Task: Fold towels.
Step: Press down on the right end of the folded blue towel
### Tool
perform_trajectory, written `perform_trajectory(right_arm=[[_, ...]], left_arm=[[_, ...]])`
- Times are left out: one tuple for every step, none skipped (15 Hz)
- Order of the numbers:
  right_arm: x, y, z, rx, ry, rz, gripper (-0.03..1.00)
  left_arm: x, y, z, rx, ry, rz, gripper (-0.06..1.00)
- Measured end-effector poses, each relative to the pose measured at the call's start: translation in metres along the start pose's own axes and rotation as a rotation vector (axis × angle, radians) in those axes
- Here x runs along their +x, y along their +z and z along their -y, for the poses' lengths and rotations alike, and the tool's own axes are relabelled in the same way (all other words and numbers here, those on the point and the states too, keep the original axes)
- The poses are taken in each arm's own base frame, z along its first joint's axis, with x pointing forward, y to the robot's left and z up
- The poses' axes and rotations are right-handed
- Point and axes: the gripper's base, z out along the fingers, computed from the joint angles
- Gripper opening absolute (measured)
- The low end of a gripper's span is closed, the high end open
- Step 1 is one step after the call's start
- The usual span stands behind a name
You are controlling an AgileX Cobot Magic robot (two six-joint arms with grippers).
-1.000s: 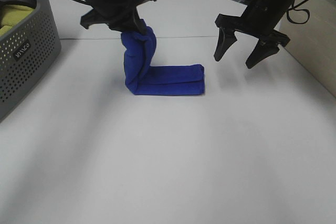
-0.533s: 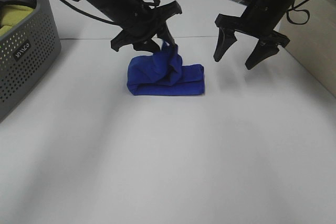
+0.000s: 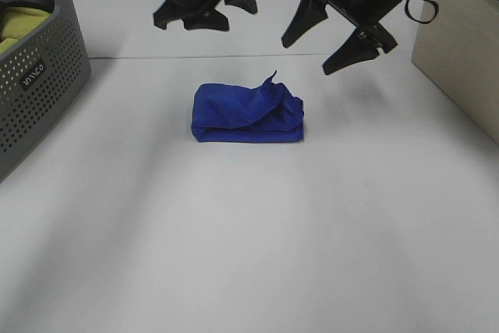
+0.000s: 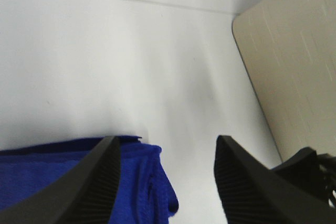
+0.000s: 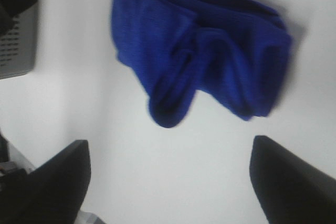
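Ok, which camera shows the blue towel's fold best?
The exterior high view: the whole blue towel lies sharp on the table, one corner poking up. The right wrist view shows all of it, blurred. The left wrist view catches only part of it, cut off by the frame edge.

Only one marking visible: small white lettering on the dark label plate of the grey perforated basket at the left edge of the table, standing tilted along the basket's wall. Too small and blurred to read with certainty. Nothing legible in either wrist view, and nothing printed elsewhere.
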Motion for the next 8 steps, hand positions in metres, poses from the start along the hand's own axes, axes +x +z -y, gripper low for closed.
perform_trajectory(right_arm=[[0.001,0.007,-0.014,-0.071,-0.024,-0.001,0.78],[0.002,0.016,-0.027,-0.115,-0.055,0.003,0.78],[0.003,0.026,-0.041,-0.145,-0.081,0.014,0.78],[0.004,0.038,-0.053,-0.175,-0.09,0.023,0.78],[0.004,0.053,-0.058,-0.194,-0.089,0.034,0.78],[0.005,0.069,-0.059,-0.216,-0.088,0.033,0.78],[0.005,0.078,-0.057,-0.23,-0.086,0.033,0.78],[0.005,0.094,-0.051,-0.255,-0.08,0.032,0.78]], left_arm=[[-0.005,-0.005,-0.003,-0.003,0.001,0.016,0.53],[-0.024,-0.027,-0.013,-0.016,-0.004,0.073,0.53],[-0.034,-0.039,-0.022,-0.03,-0.011,0.097,0.53],[-0.041,-0.048,-0.033,-0.049,-0.012,0.107,0.53],[-0.045,-0.054,-0.042,-0.067,-0.007,0.101,0.53],[-0.047,-0.058,-0.05,-0.087,-0.001,0.087,0.53],[-0.048,-0.06,-0.054,-0.096,0.001,0.085,0.53],[-0.05,-0.064,-0.06,-0.116,0.009,0.075,0.53]])
